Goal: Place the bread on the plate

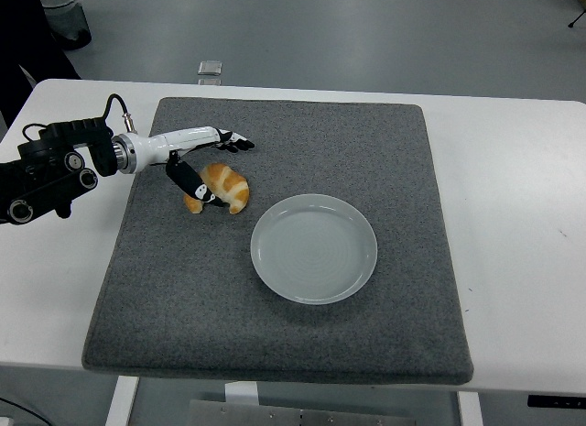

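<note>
One croissant [220, 187] lies on the grey mat [183, 289] just left of the empty plate [314, 248], and the left hand [203, 160], thumb at its near side and fingers extended above, not yet gripping, should close gently around its middle before lifting.
</note>
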{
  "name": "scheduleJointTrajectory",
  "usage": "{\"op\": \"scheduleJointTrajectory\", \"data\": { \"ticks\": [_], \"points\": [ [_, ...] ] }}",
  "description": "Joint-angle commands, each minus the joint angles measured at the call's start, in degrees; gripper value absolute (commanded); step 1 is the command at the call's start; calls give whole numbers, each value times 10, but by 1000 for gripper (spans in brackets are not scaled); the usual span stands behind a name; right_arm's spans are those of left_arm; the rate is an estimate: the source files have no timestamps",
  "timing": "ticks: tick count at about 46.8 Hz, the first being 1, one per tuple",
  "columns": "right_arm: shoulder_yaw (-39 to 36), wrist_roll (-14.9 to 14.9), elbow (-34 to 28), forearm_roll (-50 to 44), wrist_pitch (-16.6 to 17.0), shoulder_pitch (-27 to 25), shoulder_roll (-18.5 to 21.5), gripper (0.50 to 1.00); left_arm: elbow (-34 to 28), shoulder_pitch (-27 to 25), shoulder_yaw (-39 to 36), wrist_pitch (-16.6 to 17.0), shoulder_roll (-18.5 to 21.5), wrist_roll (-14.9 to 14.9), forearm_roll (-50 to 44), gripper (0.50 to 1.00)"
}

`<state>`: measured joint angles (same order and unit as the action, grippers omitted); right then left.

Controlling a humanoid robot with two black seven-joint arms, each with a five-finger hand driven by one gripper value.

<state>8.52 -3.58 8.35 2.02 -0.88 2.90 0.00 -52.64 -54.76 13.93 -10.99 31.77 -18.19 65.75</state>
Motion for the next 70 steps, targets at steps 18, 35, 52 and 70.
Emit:
{"op": "scheduleJointTrajectory", "data": {
  "ticks": [18,35,52,70],
  "points": [
    [-1,0,0,0,-1,0,0,930,12,0,-4,4,-8,-7,21,742],
    [-2,0,-1,0,-1,0,0,930,13,-7,-4,7,-9,-11,27,500],
    [-1,1,-1,0,-1,0,0,930,11,-18,-2,2,0,-18,16,500],
    [-1,0,-1,0,-1,0,0,932,8,-60,8,-15,59,-18,-8,500]
  ]
}}
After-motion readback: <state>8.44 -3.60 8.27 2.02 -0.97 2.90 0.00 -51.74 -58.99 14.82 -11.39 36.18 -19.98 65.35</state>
